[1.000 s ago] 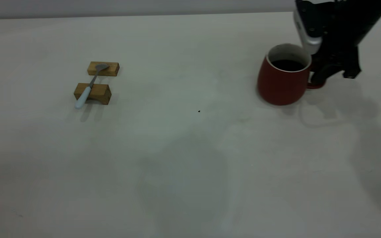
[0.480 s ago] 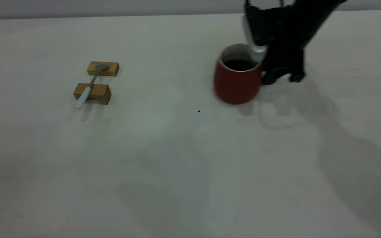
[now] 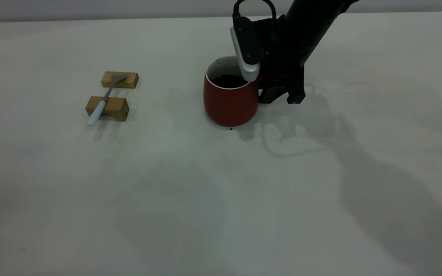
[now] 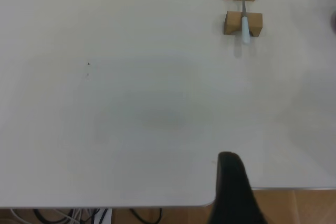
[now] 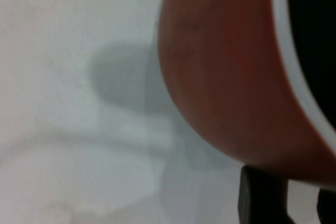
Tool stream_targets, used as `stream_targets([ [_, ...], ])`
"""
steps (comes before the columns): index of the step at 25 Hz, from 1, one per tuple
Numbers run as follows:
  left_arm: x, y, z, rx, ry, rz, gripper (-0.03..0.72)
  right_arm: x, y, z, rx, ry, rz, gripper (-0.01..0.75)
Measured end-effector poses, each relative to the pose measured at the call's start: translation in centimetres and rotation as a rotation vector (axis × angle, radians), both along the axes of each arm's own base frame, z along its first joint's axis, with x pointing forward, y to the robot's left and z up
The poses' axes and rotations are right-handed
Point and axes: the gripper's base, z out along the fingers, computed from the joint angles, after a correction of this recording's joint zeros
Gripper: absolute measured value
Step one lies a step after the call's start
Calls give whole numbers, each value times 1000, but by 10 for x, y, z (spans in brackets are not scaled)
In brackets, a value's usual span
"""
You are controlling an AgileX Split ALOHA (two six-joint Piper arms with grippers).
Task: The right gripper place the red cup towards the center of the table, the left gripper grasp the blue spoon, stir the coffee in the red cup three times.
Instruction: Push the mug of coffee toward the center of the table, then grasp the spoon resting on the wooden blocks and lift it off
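Near the table centre, our right gripper clamps the red cup by its handle side. We judge this positions coffee for stirring.

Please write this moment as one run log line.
right hand: at red cup handle, mid-table | blue spoon: on wooden blocks | left hand: unseen

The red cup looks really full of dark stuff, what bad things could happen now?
1. The coffee sits fairly high in the red cup; a jerky move by the right end effector at its handle side could slosh it onto the table.
2. The blue spoon only rests across two wooden blocks; a clumsy grab might knock it off.
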Motion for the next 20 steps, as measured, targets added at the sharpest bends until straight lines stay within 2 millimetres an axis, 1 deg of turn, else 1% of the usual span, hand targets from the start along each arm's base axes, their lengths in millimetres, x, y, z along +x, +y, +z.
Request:
stream_targets([
  [3,0,0,0,0,0,0,544,-2,-1,1,1,30,6,307],
  [5,0,0,0,0,0,0,544,-5,-4,7,-2,80,27,307],
  [9,0,0,0,0,0,0,544,-7,-16,38,-33,134,87,307],
  [12,0,0,0,0,0,0,544,-7,-26,59,-67,138,120,305],
  [18,0,0,0,0,0,0,544,-10,-35,81,-97,167,139,305],
  [20,0,0,0,0,0,0,544,-15,-39,98,-98,210,138,305],
])
